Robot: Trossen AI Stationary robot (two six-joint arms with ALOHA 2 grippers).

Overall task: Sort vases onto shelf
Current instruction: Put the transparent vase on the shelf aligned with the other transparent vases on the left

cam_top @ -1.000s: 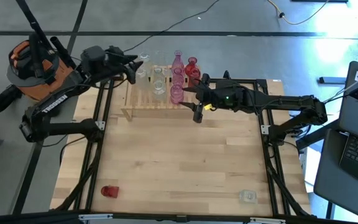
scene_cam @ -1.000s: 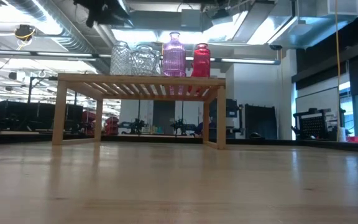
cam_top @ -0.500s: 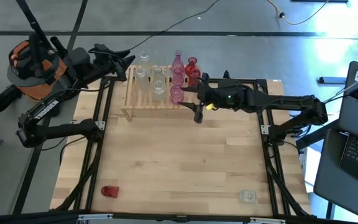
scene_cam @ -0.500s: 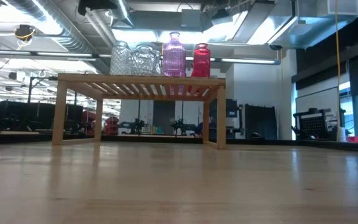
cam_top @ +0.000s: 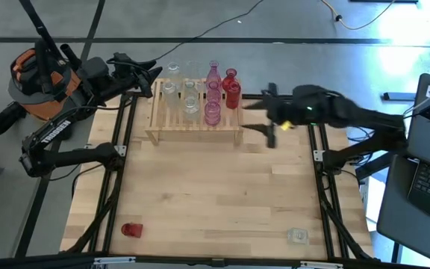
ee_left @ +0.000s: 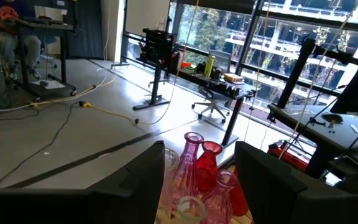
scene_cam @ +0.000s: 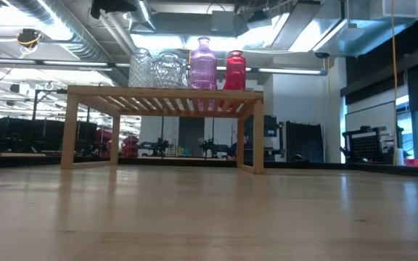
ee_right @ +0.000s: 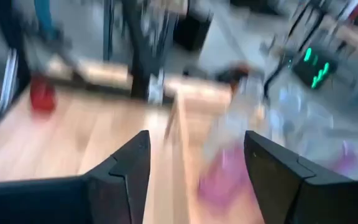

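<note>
I see both claws spread, empty: right claw (cam_top: pixel 269 124) beside the slatted light-wood shelf (cam_top: pixel 194 127). A squat red glass vase (cam_top: pixel 131 229) lies well apart. Fragile, slippery; neither claw grips it.

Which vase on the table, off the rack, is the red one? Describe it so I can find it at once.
Start from the wooden table in the high view and go to its near-left corner, far from the rack. The squat red vase sits there alone. The only other loose vase, the clear vase, sits at the near-right corner.
</note>
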